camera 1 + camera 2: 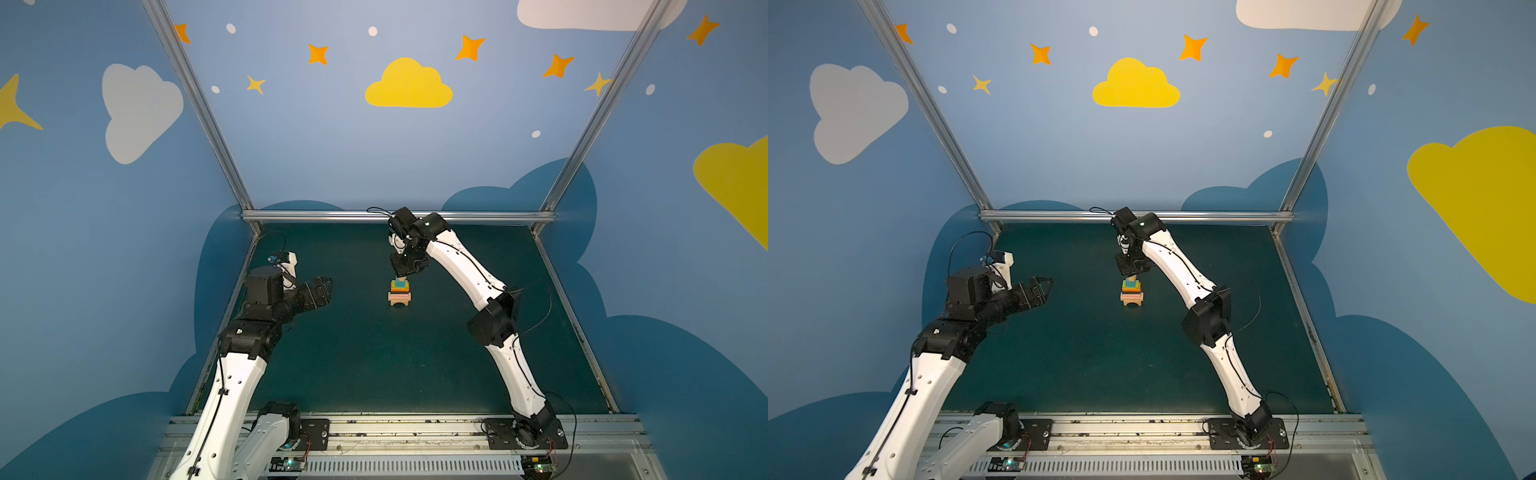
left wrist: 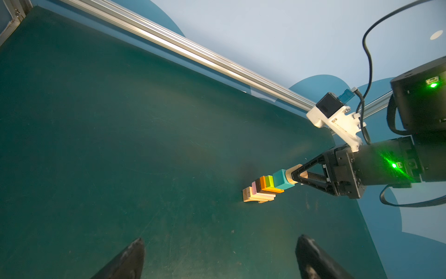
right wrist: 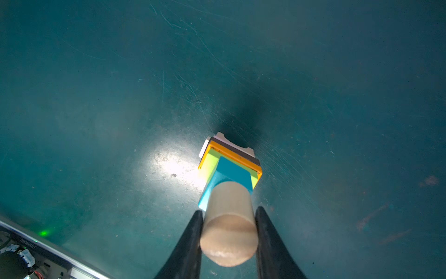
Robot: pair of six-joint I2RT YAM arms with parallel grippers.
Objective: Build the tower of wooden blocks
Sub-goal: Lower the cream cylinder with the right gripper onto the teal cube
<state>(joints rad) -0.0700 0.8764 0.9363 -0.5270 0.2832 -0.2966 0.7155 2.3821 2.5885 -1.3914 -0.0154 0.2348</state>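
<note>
The wood block tower [image 1: 400, 295] [image 1: 1132, 295] stands mid-mat: tan arch at the base, then tan plank, pink, dark brown, orange and lime green bricks, with the teal cube [image 3: 231, 171] [image 2: 281, 181] uppermost. My right gripper [image 3: 229, 210] [image 1: 401, 274] points straight down over it, shut on the tan short cylinder [image 3: 228, 217] [image 2: 290, 174]. The cylinder's lower end meets the cube's top face. My left gripper [image 2: 221, 239] [image 1: 328, 286] hovers open and empty to the left of the tower, well apart from it.
The dark green mat [image 1: 374, 353] carries only the tower. An aluminium rail [image 1: 395, 216] runs along the back edge, with blue walls on three sides. The arm bases sit on the front rail [image 1: 415, 428].
</note>
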